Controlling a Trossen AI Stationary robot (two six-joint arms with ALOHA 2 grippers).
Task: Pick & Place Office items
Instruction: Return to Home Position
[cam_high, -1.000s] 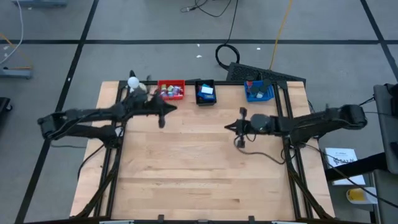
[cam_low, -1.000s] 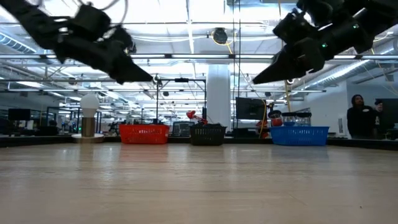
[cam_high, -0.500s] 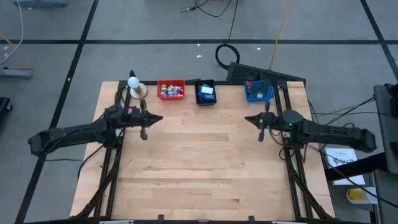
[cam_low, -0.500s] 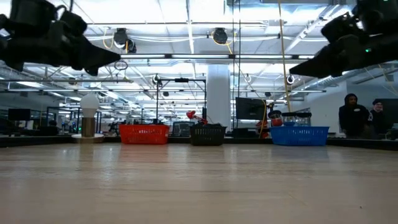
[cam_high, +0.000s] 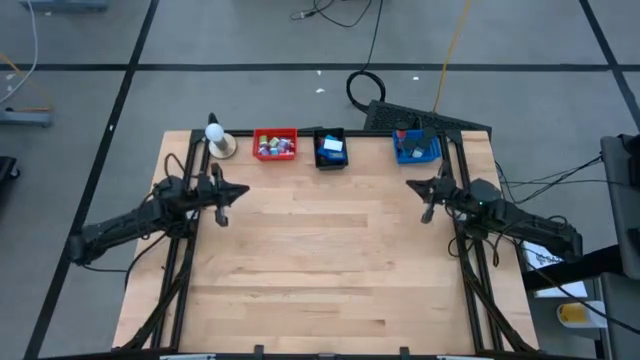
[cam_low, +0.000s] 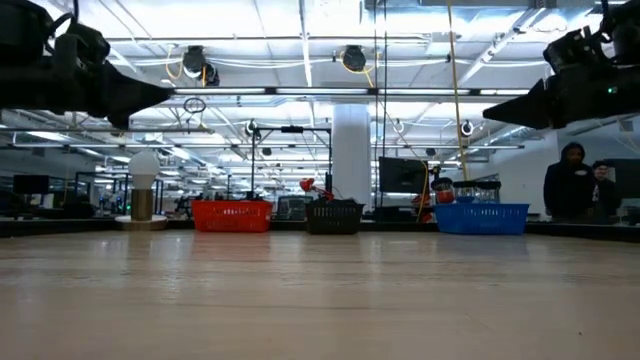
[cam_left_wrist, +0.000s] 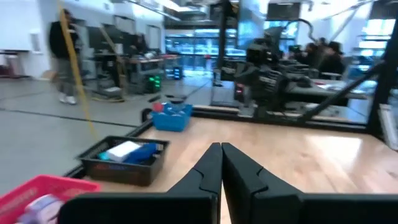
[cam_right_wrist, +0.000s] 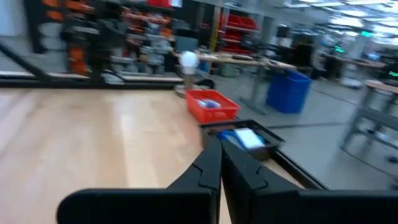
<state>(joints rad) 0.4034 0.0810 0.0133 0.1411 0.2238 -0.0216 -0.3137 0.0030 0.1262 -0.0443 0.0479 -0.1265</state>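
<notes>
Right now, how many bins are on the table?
3, in a row along the far edge of the table: red bin on the left, black bin beside it, blue bin farther right. None looks hidden.

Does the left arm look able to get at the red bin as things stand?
Probably yes: the left gripper, jaws shut, hangs near the red bin, with only bare table between them.

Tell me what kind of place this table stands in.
Probably a large robotics lab or workshop hall. Rows of ceiling lights run far back, more benches with equipment stand beyond the wooden table, and people stand there. The left pincer and right pincer, both shut, hover near the table's sides.
</notes>
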